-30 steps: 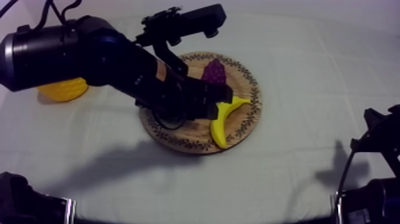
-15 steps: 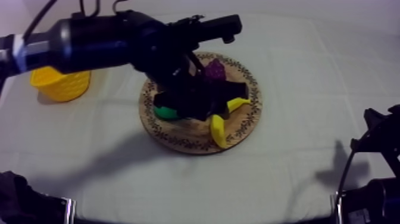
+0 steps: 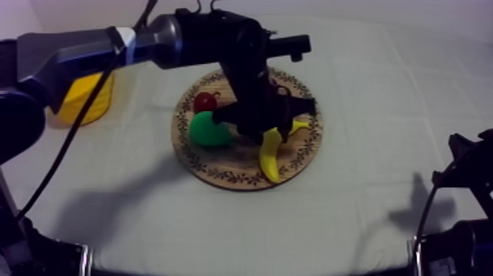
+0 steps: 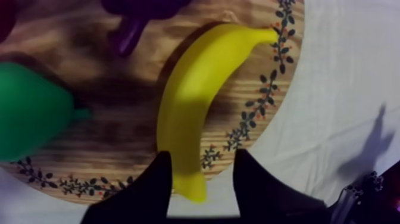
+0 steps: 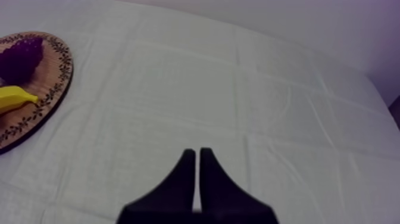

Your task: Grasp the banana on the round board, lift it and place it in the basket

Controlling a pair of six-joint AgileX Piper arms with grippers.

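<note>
- A matt, plain wood grain is being shown by the round wooden board [image 4: 119, 143] with the dark printed leaf rim.
- A smooth, faintly glossy, plastic-like skin is being displayed by the yellow toy banana [image 4: 196, 89].
- The same smooth finish is being shown by the green toy pear [image 4: 30, 113].
- Matt fabric with soft creases is being presented by the grey-white table cloth [image 5: 238, 89].
- A dull black finish is being shown by the fingers [image 4: 262, 193] of the left gripper [image 4: 202, 154].
</note>
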